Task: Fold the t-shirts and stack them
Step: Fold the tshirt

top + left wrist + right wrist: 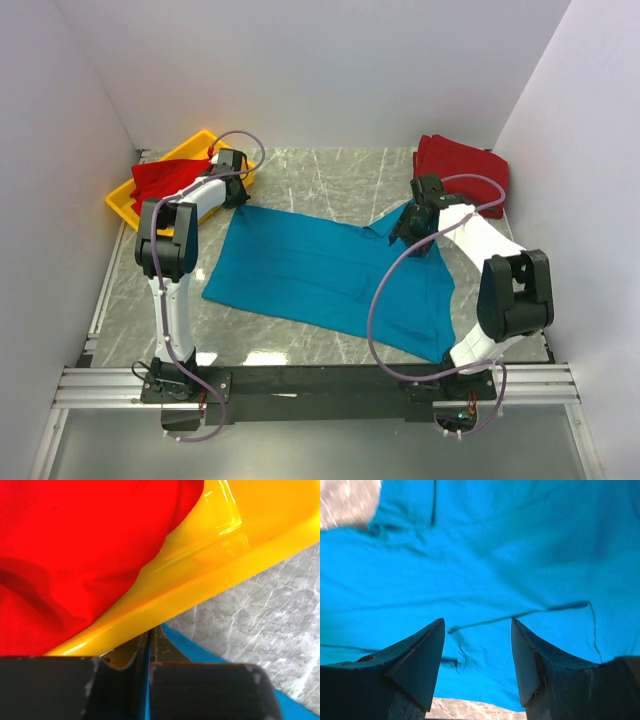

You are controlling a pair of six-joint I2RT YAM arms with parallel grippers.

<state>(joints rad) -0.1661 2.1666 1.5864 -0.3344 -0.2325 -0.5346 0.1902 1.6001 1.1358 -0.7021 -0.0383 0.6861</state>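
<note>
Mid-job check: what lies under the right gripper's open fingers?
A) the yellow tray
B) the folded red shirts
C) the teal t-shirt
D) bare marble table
C: in the right wrist view the right gripper holds its fingers apart over the teal t-shirt, whose cloth fills nearly the whole frame.

A teal-blue t-shirt (pixel 320 275) lies spread across the middle of the grey marble table (pixel 330 170), slanting from upper left to lower right. The left gripper (pixel 237 195) sits at the shirt's upper-left corner, just beside the yellow tray (pixel 120 205) in the upper left of the frame, which holds 1 red t-shirt (pixel 165 178). The right gripper (pixel 410 228) is low over the rumpled upper-right part of the teal cloth. A folded red pile (pixel 455 160) lies in the upper right.
</note>
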